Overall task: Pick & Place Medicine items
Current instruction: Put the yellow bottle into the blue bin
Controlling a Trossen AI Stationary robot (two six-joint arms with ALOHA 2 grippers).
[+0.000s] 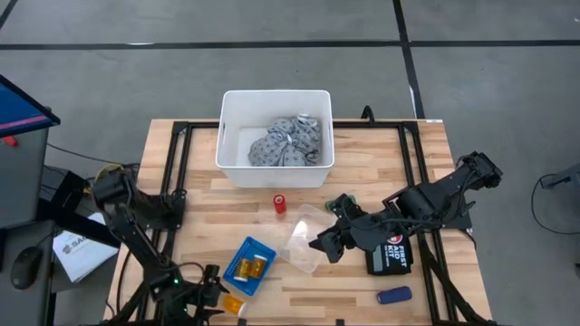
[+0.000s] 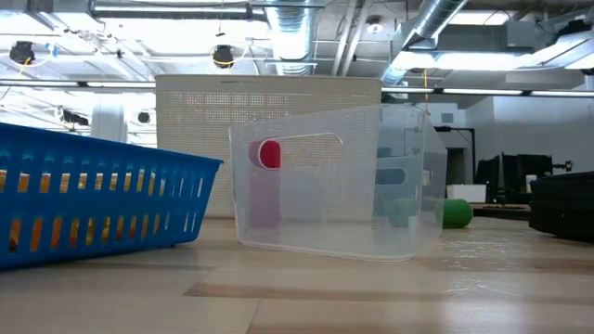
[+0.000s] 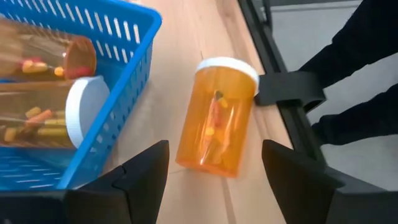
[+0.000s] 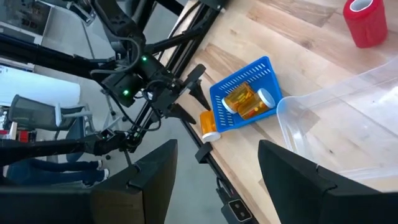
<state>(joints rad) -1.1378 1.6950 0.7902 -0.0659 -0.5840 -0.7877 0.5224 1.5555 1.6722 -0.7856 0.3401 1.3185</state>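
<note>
One orange pill bottle (image 3: 214, 118) with a white cap lies on its side on the wood by the table's near edge, just ahead of my left gripper (image 3: 214, 186). That gripper is open, with a finger on either side of the bottle's base, touching nothing. Two more orange bottles (image 3: 43, 93) lie in the blue basket (image 1: 249, 265). My right gripper (image 4: 214, 180) is open and hovers over the clear container (image 1: 308, 237). The red cylinder (image 1: 279, 205) stands upright on the table. The dark-blue cylinder (image 1: 394, 295) lies near the near edge. The green cylinder (image 2: 455, 212) lies behind the clear container. The grey bundle (image 1: 288, 142) rests in the white bin (image 1: 276, 172).
A black first-aid pouch (image 1: 390, 254) lies under my right arm. The black table frame rail (image 3: 292, 93) runs close beside the loose bottle. The basket's wall (image 3: 118, 81) stands on the bottle's other side. Bare wood lies between the white bin and the basket.
</note>
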